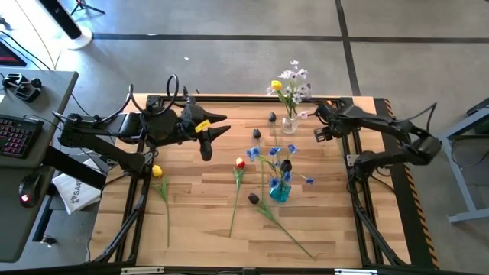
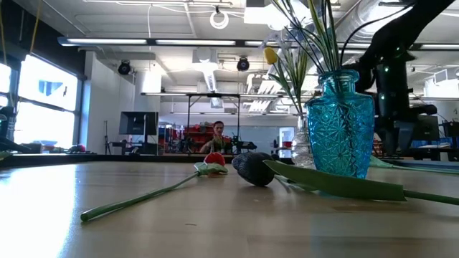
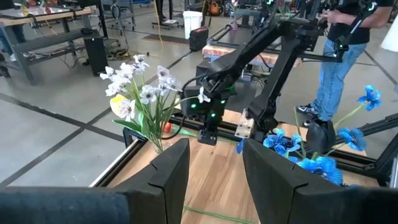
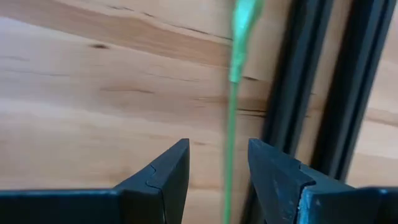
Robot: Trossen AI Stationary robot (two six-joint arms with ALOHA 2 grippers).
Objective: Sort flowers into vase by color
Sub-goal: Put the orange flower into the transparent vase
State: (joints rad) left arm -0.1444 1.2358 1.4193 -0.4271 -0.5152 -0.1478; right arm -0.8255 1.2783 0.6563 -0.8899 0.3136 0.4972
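The right pincer (image 4: 217, 171) is standing open around a thin stem (image 4: 232, 118) near the surface (image 1: 199, 198) edge, and the stem is risking slipping out if the closing is off-centre. The left pincer (image 3: 214, 168) is waiting open, holding nothing.

**Two dark arms, up close**

Both arms are matte black and chunky-jointed. The left arm (image 1: 145, 126) trails looping black cables and wears a yellow patch near its wrist. The right arm (image 1: 382, 130) glows with small green lights. Fingers (image 4: 165, 177) are dark, angular wedges.
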